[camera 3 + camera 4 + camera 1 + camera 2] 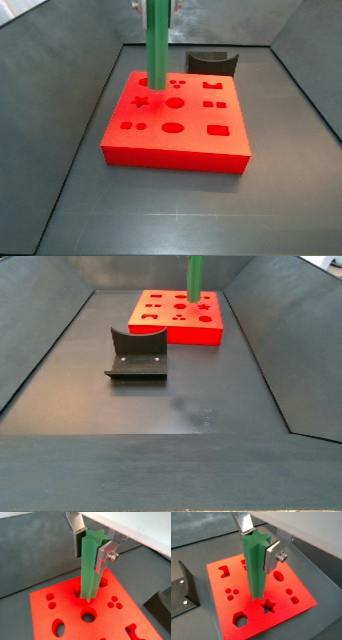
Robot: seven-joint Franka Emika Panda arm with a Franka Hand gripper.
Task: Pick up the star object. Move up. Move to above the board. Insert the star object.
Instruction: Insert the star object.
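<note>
The hand (260, 548) is clamped on the upper end of the star object (255, 567), its silver fingers (272, 556) pressing the green peg from either side, and holds it upright above the board (298, 599). This is the insertion step: pick-up and carry look finished. In a wrist view the peg's lower end hovers a little above the board's top face, just beside the star-shaped hole (269, 605) and apparently not in it. A side view shows the peg (156, 45) standing over the board's (181, 147) rear part. The next move likely calls for a small sideways shift toward the star hole, matching the points, then a straight descent.
</note>
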